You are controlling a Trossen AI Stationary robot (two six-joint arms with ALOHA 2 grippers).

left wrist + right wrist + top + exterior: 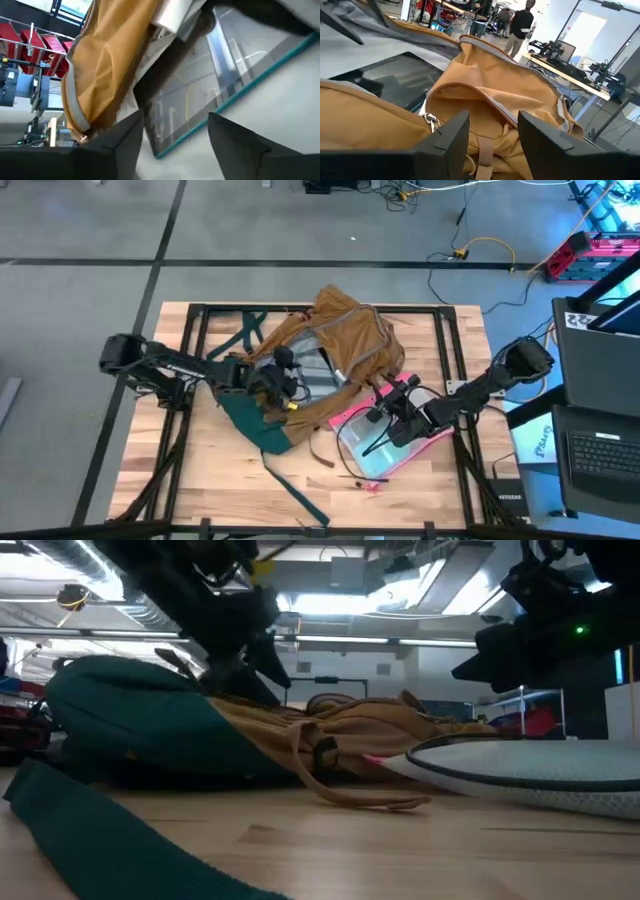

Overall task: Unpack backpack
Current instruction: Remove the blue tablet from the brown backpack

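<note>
Lying mid-desk: backpack (340, 355), mouth agape.
Left end effector (283, 383): fingers apart, inside the backpack's mouth.
Right end effector (388, 402): fingers apart, just beside the backpack.

Grey floor (90, 240) with cables (470, 252), red bins (37, 47), lit ceiling ducts (90, 570).

Robotics lab: exposed ceiling ducts (60, 560), floor cables (470, 250), red storage bins (30, 50), equipment benches (570, 70), a person (520, 27) standing beyond.
</note>
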